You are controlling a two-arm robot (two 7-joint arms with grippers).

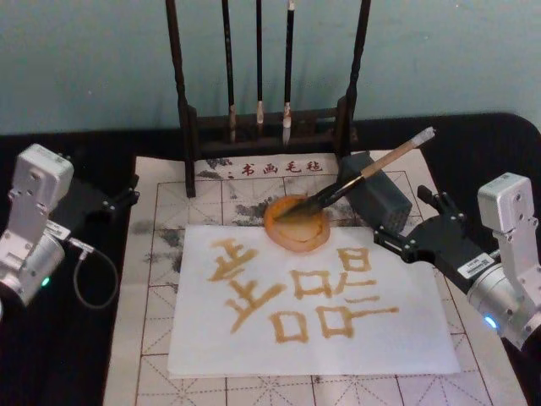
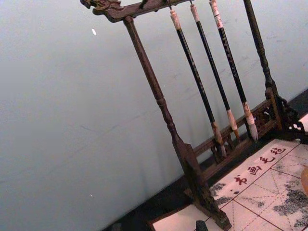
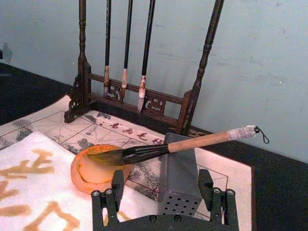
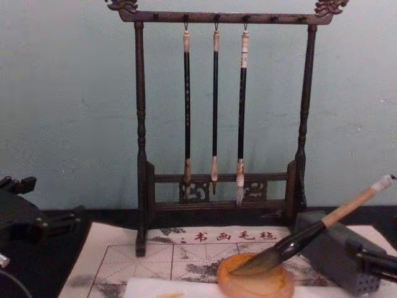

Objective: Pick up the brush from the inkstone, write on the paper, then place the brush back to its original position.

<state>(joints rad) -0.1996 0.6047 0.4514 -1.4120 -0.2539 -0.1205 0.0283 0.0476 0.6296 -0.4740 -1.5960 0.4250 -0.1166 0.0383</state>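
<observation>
On the inkstone (image 1: 297, 225) I saw the brush (image 1: 363, 174) resting, handle across the grey block (image 1: 378, 197); paper (image 1: 304, 296) already lettered. Right gripper (image 1: 412, 238) spread open beside it, empty. I judged the task essentially finished. Left gripper (image 1: 125, 197): open.

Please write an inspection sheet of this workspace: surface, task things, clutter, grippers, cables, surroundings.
Surface: black table under a cream gridded felt mat with ink stains.
Job's things: brush with bristles in the inkstone, handle resting on the grey block; paper bears amber strokes.
Clutter: nothing seen.
Grippers: left gripper at the mat's left edge; right gripper open, empty, beside the block.
Cables: grey cable looped by the left arm.
Surroundings: wooden rack with three thin brushes; pale blue wall.
</observation>
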